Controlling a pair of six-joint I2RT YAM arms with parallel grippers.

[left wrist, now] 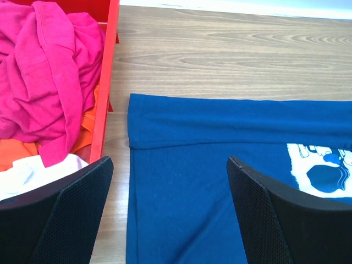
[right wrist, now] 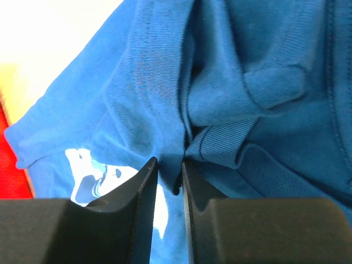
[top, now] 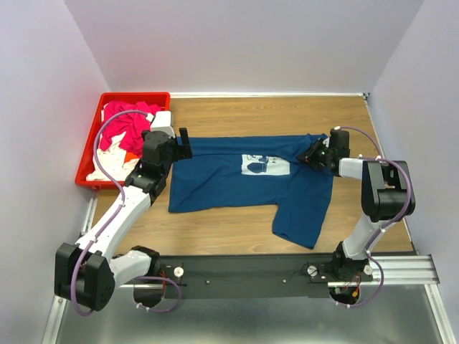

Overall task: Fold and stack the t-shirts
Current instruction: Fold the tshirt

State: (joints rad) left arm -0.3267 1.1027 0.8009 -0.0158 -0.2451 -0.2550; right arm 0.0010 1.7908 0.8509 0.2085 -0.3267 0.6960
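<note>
A dark blue t-shirt (top: 237, 179) with a white chest print lies spread on the wooden table, its top edge folded over and one sleeve hanging toward the near edge. My right gripper (top: 313, 153) sits at the shirt's collar end. In the right wrist view its jaws (right wrist: 169, 163) are nearly together with a fold of the blue cloth (right wrist: 231, 66) pinched between them. My left gripper (top: 182, 143) hovers at the shirt's hem end. In the left wrist view it (left wrist: 169, 165) stands wide open over the blue cloth (left wrist: 220, 165), holding nothing.
A red crate (top: 90, 143) stands at the back left, beside the shirt's hem (left wrist: 107, 66). It holds a crumpled magenta shirt (left wrist: 44, 71), an orange one (left wrist: 16, 151) and a white one (left wrist: 22, 173). Bare wood lies behind the shirt.
</note>
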